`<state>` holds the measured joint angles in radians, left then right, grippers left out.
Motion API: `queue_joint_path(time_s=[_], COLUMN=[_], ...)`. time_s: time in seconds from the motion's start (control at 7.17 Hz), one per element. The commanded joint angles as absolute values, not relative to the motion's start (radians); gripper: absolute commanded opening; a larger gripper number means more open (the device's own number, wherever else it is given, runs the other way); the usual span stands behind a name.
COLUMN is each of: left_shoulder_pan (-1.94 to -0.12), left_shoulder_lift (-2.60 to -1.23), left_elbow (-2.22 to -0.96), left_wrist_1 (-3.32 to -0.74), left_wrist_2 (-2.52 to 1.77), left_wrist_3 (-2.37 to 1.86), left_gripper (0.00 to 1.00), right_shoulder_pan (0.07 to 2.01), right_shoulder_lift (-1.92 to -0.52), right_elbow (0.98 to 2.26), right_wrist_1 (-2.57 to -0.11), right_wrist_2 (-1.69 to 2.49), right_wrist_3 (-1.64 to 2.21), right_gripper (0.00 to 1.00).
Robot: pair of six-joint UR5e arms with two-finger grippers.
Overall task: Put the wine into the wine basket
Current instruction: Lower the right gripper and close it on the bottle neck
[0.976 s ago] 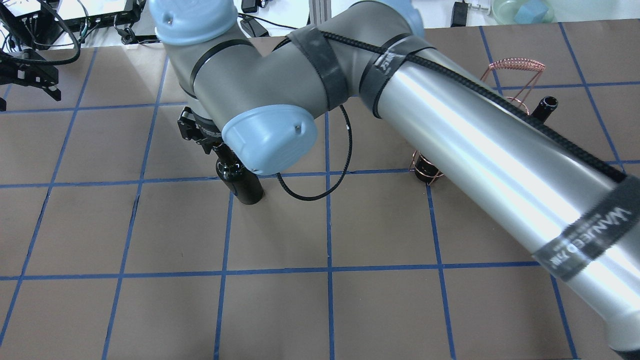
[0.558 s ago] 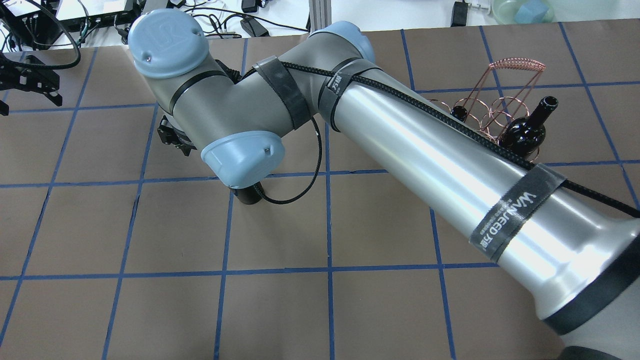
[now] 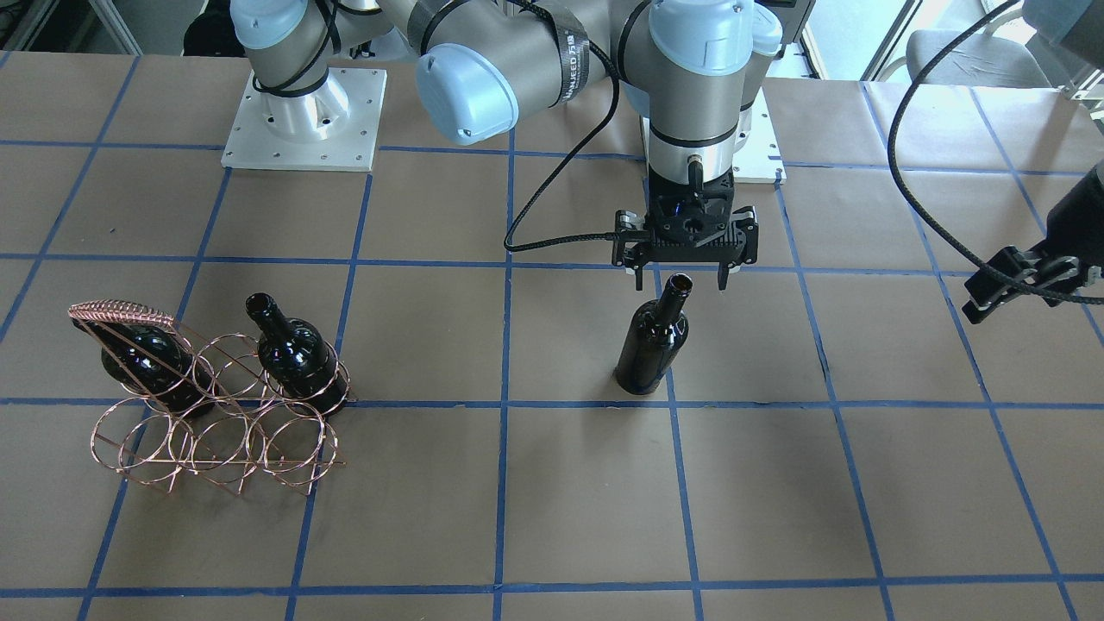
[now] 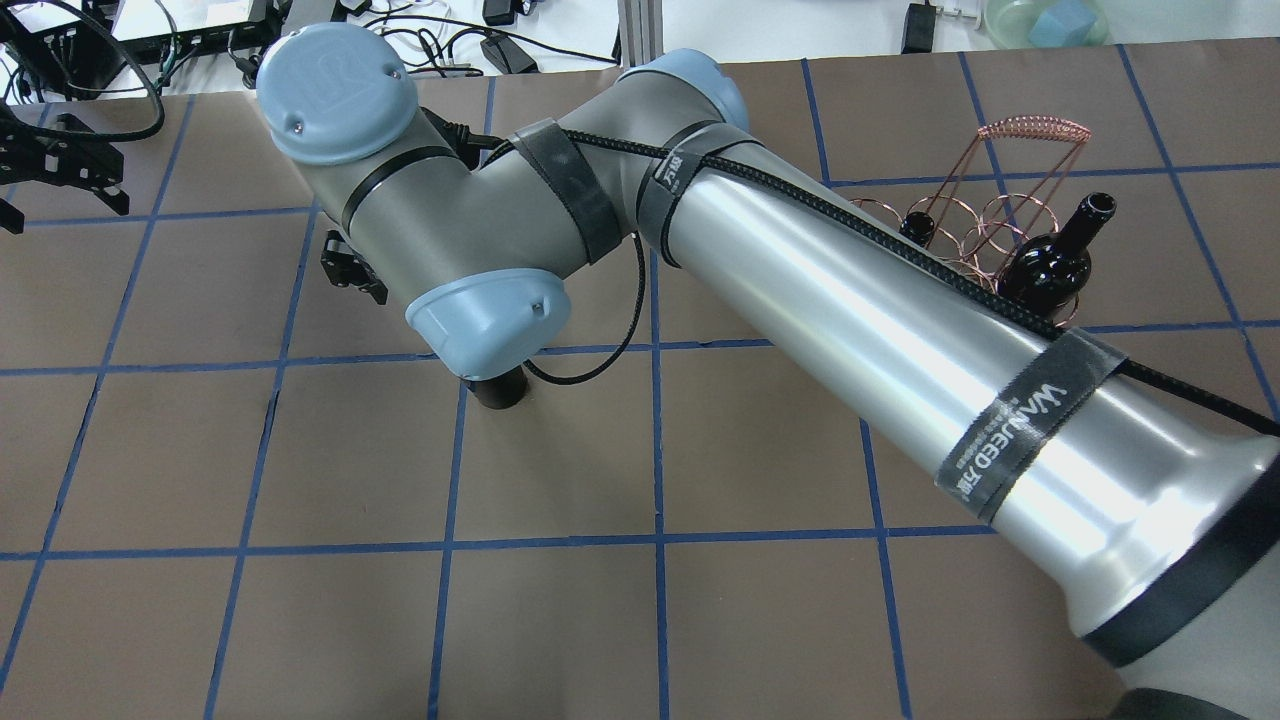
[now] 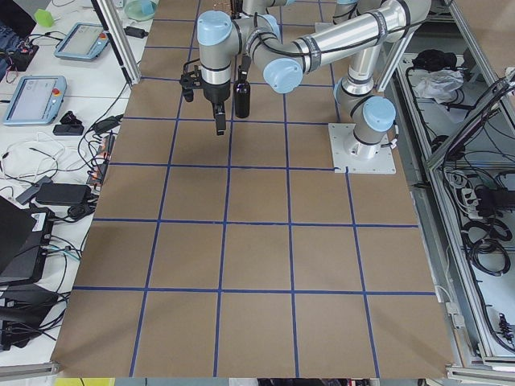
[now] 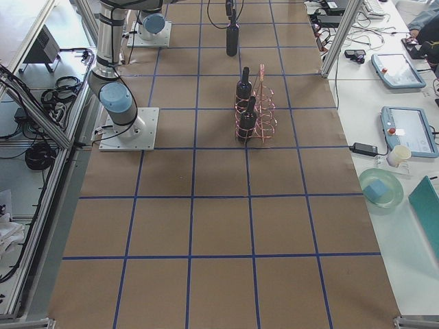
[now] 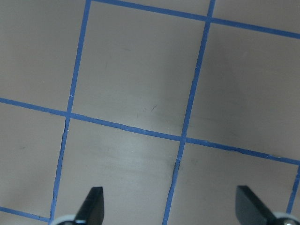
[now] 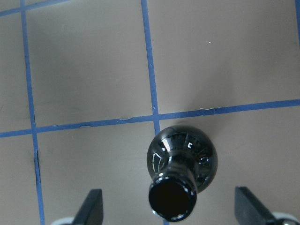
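right gripper (image 3: pixel 680 278): fingers (image 8: pixel 93 208) spread wide, one to each side of the mouth of the wine bottle (image 3: pixel 653 345), both clear of the glass; nothing gripped. fingertips seemingly about level with the bottle's lip, though hard to judge from these angles. wrist pointing straight down, at the end of the long arm reaching across from the robot's right.

wine bottle: dark, glossy, unlabelled, upright on the table (image 3: pixel 552 517), open mouth facing up. base just beside a crossing of the blue tape lines (image 3: pixel 561 403), near the middle of the table and well apart from the basket.

wire basket (image 3: pixel 116 311): copper-coloured, two rows of three rings, coil-wrapped handle arched over one end; set on the robot's right side of the table. second bottle (image 3: pixel 297 354) and third bottle (image 3: pixel 147 362), both dark like the first, seated in the two end rings of the row nearer the robot, necks up; third bottle under the handle.

left gripper (image 7: pixel 171 201): fingers wide apart, nothing between them, only brown paper and tape lines below. parked over the robot's left side of the table, well apart from bottle and basket.
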<state>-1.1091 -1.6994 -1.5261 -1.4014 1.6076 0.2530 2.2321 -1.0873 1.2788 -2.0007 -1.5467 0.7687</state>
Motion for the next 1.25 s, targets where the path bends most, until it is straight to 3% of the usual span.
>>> queue_joint_path(time_s=[0.0, 0.14, 1.12], left_shoulder_pan=[-1.109, -1.109, -1.109], left_shoulder_lift=[-1.703, -1.703, -1.703], left_elbow=[-1.534, -1.535, -1.554], left_wrist_1=[-1.401, -1.401, -1.396], left_wrist_2=[1.606, 1.606, 1.617], left_wrist_3=[0.253, 0.253, 0.282], left_gripper=[1.0, 1.0, 1.0], right_shoulder_pan=[2.232, 2.232, 2.232], right_shoulder_lift=[-1.074, -1.063, -1.062], right_elbow=[1.282, 1.284, 1.284], right_wrist_1=[-2.009, -2.011, -2.011], right_wrist_2=[-1.58, -1.578, -1.568], right_wrist_3=[0.752, 0.752, 0.765], right_gripper=[1.0, 1.0, 0.74])
